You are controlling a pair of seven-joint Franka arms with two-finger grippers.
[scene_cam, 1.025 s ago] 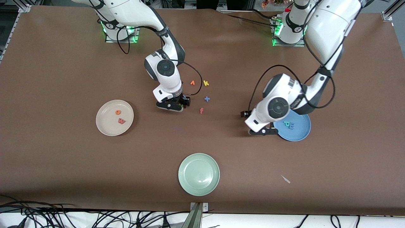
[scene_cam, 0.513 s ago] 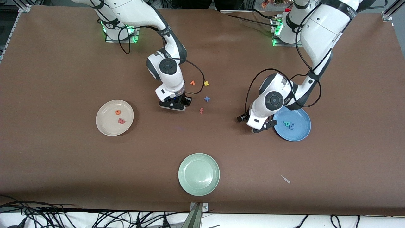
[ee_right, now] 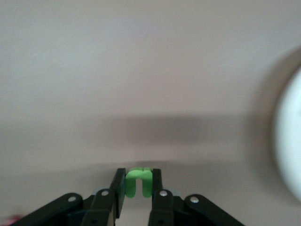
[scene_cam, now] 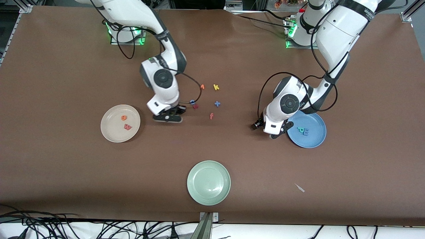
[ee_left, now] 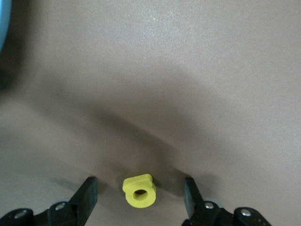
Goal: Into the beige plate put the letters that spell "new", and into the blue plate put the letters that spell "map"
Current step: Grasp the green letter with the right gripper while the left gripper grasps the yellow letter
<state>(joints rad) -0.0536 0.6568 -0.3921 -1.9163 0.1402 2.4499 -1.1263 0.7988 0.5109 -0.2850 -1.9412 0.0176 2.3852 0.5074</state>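
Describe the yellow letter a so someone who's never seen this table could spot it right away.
Find the blue plate toward the left arm's end of the table. The left end effector hangs just beside its rim, open, and the yellow a lies on the brown cover between its fingers. Unlike the yellow k in the middle cluster, it is a blocky piece with one round hole.

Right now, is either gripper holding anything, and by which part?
The right gripper pinches the green "n" across its two legs. The left gripper straddles the yellow "a", not gripping.

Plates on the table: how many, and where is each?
3. The beige plate lies toward the right arm's end, the blue plate toward the left arm's end, the pale green plate nearest the front camera.
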